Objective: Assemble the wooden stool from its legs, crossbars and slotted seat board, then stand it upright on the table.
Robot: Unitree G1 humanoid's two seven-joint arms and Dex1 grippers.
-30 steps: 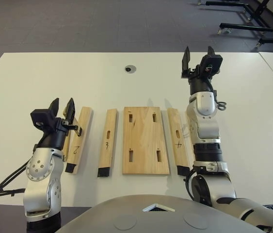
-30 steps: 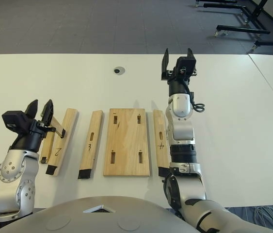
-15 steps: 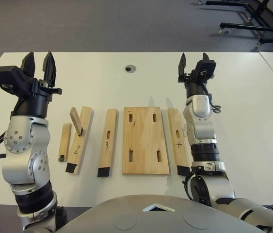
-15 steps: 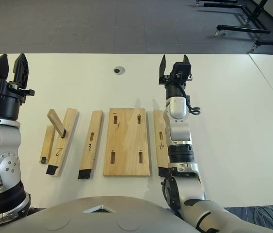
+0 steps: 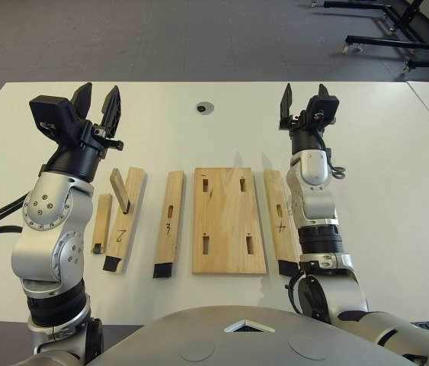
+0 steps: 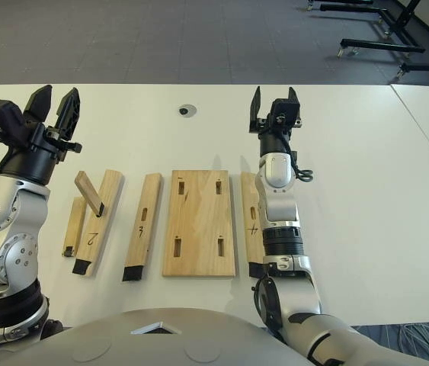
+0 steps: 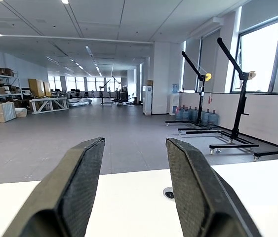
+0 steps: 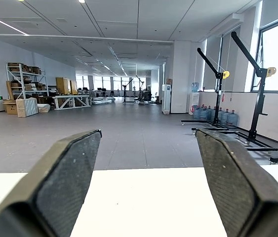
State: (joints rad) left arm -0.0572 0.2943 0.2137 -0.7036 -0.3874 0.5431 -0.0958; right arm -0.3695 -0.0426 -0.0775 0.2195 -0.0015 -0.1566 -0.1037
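Six wooden parts sat on the white worktop (image 5: 397,191), one crossbar joined to the leg marked 2. We saw the slotted seat board (image 5: 229,220) lying flat at centre, four slots facing up. Left of it, apart from it, lay the slotted leg (image 5: 169,223), black tip toward the robot. Further left lay the leg marked 2 (image 5: 125,221), also flat with its black tip near. The standing crossbar (image 5: 120,190) had its lower end in the slot of the leg marked 2 and its upper end raised. The flat crossbar (image 5: 102,222) lay just beside the leg marked 2, on its outer side. Right of the board lay the leg marked + (image 5: 280,221), with the right forearm just beside it and partly covering its right edge.

We found the left claw (image 5: 100,95) raised well above the worktop, beyond the far ends of the left-hand parts, released and holding nothing. In the left wrist view its fingers (image 7: 74,192) stood apart, aimed out over the far edge of the worktop.

The right claw (image 5: 303,95) was up as well, beyond the far end of the leg marked +, spread wide and empty. Its fingers (image 8: 64,182) showed a broad gap in the right wrist view.

A round cable port (image 5: 204,108) sat in the worktop between the two claws.
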